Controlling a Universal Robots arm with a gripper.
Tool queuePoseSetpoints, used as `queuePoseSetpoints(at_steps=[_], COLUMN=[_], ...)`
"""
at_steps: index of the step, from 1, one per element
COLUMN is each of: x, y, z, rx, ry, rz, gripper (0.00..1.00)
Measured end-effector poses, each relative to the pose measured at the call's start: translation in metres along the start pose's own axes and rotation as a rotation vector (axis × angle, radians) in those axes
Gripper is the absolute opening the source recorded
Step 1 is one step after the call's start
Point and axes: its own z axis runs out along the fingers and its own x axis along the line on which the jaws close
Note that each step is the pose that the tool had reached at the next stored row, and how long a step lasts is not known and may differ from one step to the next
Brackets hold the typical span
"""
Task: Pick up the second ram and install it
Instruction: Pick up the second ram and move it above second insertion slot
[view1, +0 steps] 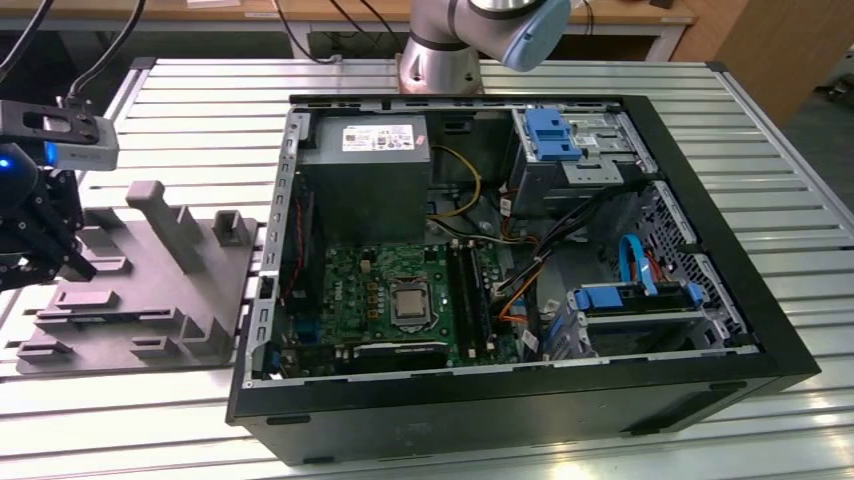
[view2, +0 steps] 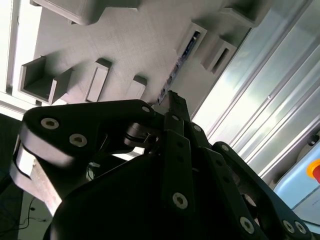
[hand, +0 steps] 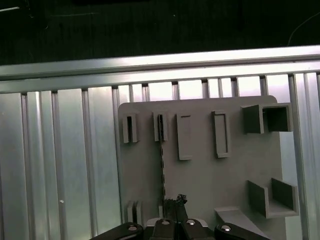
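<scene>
Metal table, ribbed and silvery, with a wooden bench and cables behind it in the exterior view. An open black computer case lies on its side mid-table, with a green board inside and blue drive brackets. The arm's base stands behind the case. A grey holder plate with slots and pockets sits on the table at the exterior view's left, just beside the case.

The gripper hangs over the plate's far edge from the case. It is clenched, with the tips drawn together in both wrist views.

The second ram stands on edge on the plate as a thin dark line, one end seated in a slot. Its other end sits in the opposite slot, below the gripper tips. They don't touch it.

The exterior view gives the case, the arm and the layout of the room. The first wrist view looks straight down on the plate's row of slots. The second wrist view catches the ram at a slant past the black finger links, with the bluish board edge visible.
</scene>
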Motion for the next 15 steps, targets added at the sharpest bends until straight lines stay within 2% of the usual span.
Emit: queuePoseSetpoints(at_steps=[15], x=[0.0016], y=[0.0064], z=[0.0153], rx=[0.0027], ry=[-0.0019], rz=[-0.023], gripper=[0.10])
